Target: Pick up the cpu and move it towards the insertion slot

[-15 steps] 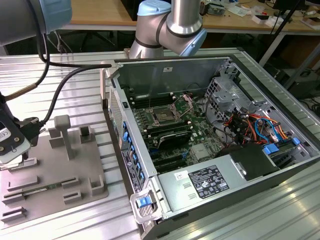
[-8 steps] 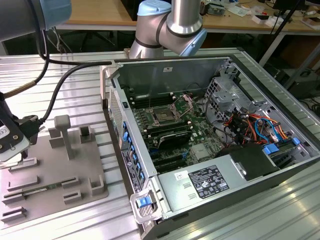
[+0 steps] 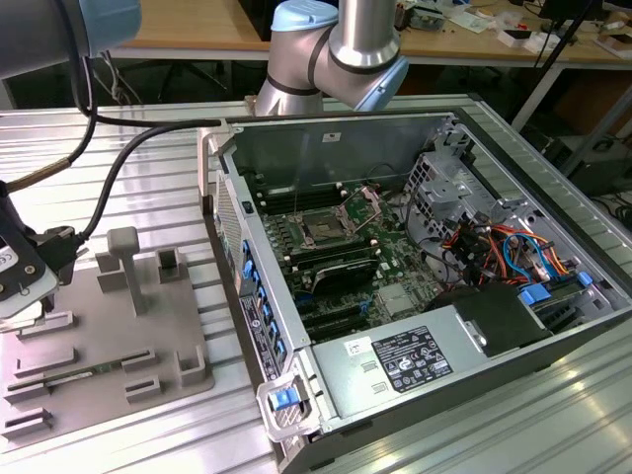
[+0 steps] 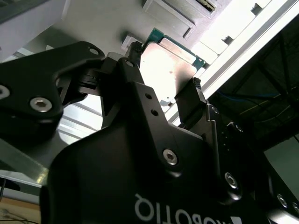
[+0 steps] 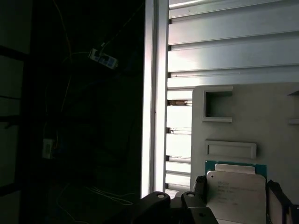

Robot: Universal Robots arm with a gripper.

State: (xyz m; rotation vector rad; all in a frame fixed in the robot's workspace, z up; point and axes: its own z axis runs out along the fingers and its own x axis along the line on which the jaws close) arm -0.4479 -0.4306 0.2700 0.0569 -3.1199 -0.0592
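Ribbed metal desk [image 3: 148, 148] is carrying a grey tray [image 3: 188, 336]; over the tray, the hand [image 4: 164, 67] is clamping the cpu [image 5: 236, 191] by opposite edges — a light, level grip is looking wise. The insertion slot [image 3: 324, 229] is sitting well apart from the tray.

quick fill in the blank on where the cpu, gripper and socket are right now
1. The cpu is clamped between the gripper's two ___.
2. In the exterior view the gripper is above the grey ___, at that view's left.
3. The insertion slot lies inside the open computer ___.
4. The cpu's silvery top has a thin ___ border.

Missing words: fingers; tray; case; green.
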